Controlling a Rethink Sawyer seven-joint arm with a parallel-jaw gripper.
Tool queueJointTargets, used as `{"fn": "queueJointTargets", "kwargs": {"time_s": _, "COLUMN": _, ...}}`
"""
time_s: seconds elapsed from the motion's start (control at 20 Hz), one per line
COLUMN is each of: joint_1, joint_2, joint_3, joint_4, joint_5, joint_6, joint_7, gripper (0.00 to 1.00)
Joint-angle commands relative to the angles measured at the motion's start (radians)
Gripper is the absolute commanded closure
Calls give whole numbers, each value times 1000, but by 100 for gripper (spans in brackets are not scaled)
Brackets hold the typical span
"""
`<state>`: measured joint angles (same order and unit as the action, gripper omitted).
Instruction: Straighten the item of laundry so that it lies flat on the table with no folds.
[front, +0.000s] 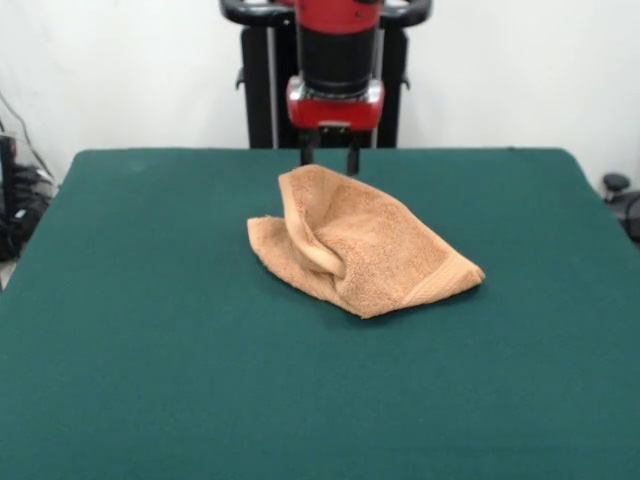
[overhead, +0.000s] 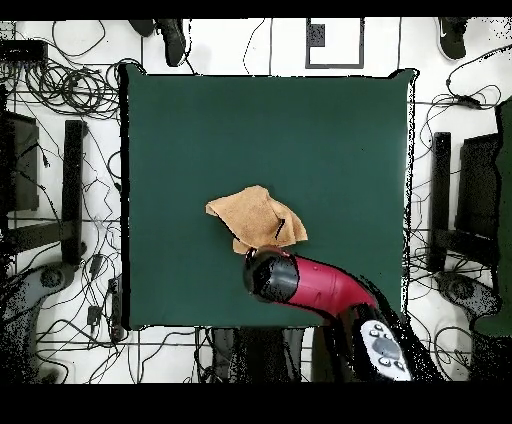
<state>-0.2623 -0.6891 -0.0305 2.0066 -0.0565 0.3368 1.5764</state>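
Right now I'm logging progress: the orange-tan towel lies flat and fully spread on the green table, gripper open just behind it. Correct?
Not flat. In the front view the towel is crumpled, with a raised fold across its middle. The rest holds: it lies on the green table, and the open gripper is just behind it.

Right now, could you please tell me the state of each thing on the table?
towel: crumpled, folded over itself, one fold raised, not flat.
pincer: open, two fingers apart, at the towel's far edge, holding nothing.
table: green cloth smooth, bearing only the towel.
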Motion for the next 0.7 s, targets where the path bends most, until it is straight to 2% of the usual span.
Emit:
{"fn": "queueJointTargets", "kwargs": {"time_s": 0.05, "joint_1": 87, "joint_2": -34, "joint_3": -43, "joint_4": 42, "joint_5": 155, "joint_6": 150, "joint_7": 362, "gripper": 0}}
{"fn": "queueJointTargets", "kwargs": {"time_s": 0.35, "joint_1": 121, "joint_2": -129, "joint_3": -108, "joint_4": 145, "joint_5": 278, "joint_6": 157, "joint_7": 442, "gripper": 0}}
{"fn": "queueJointTargets", "kwargs": {"time_s": 0.55, "joint_1": 124, "joint_2": -111, "joint_3": -118, "joint_4": 199, "joint_5": 363, "joint_6": 61, "joint_7": 511, "gripper": 0}}
{"fn": "queueJointTargets", "kwargs": {"time_s": 0.7, "joint_1": 164, "joint_2": -86, "joint_3": -172, "joint_4": 197, "joint_5": 392, "joint_6": 4, "joint_7": 580, "gripper": 0}}
